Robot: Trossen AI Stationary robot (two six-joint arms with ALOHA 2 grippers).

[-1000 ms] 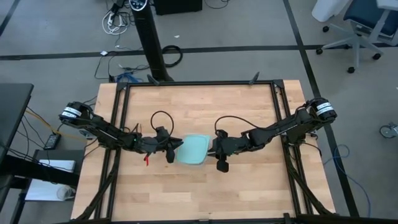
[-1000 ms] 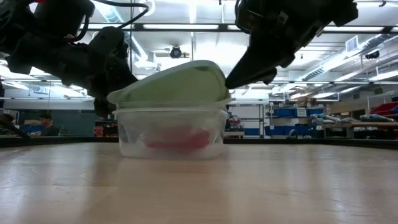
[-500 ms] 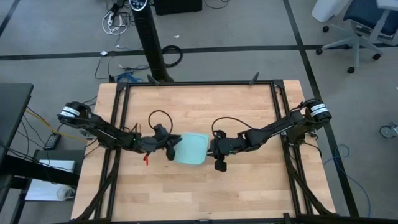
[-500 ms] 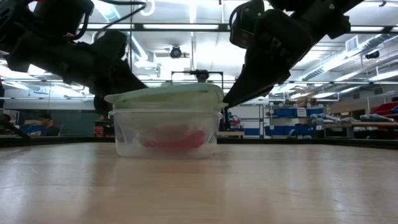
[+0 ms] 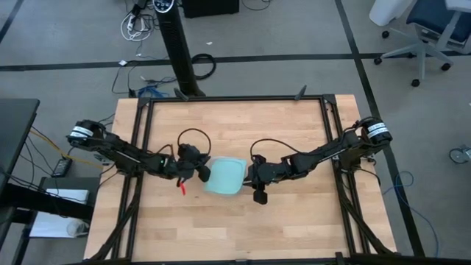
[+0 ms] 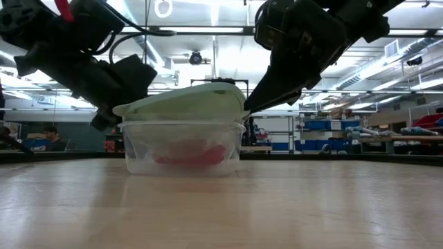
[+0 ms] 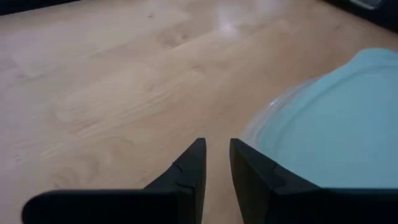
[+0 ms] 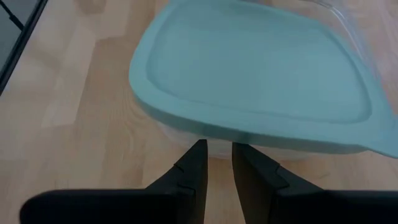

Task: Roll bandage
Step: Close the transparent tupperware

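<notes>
bandage [image 6: 190,155]: red, inside clear container [image 6: 183,147], mid-table
lid [image 5: 224,176]: light-blue, resting slightly tilted on top, likely being pressed down
left gripper [image 7: 214,163]: narrow gap, empty, beside the container
right gripper [image 8: 217,164]: narrow gap, empty, at lid edge

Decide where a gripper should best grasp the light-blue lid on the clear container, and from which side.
Probably the lid by its projecting corner tab, approached level from outside the clear container. The tab overhangs the wall, offering a thin edge to pinch; the lid's broad flat top offers none.
</notes>
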